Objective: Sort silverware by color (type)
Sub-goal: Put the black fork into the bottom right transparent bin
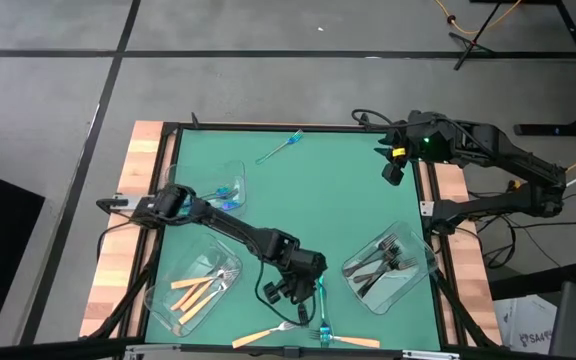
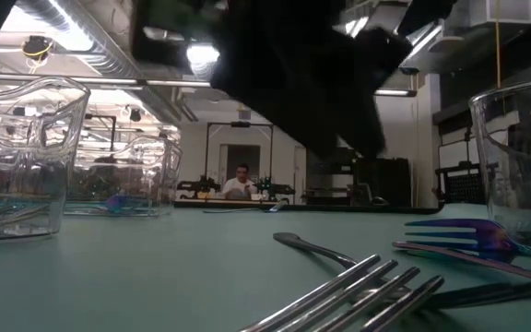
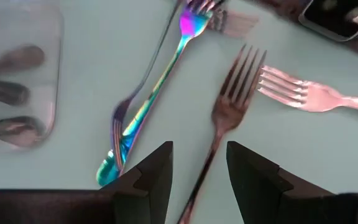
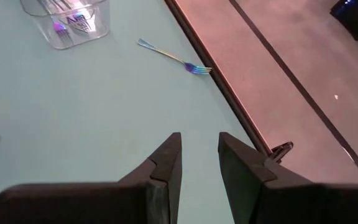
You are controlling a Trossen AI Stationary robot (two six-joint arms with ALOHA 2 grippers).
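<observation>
Left wrist view: left tool [image 3: 199, 165] spread over dark fork [image 3: 225, 118] on green surface [image 3: 92, 81], handle end hidden between fingers; teal fork [image 3: 157, 87] beside it. Right tool [image 4: 199, 163] parted, empty, well apart from dark fork.

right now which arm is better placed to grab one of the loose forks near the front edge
Left, likely. The left claw hangs open right over a dark fork, beside a blue-teal fork. The right claw waits at the far right edge, away from them.
</observation>
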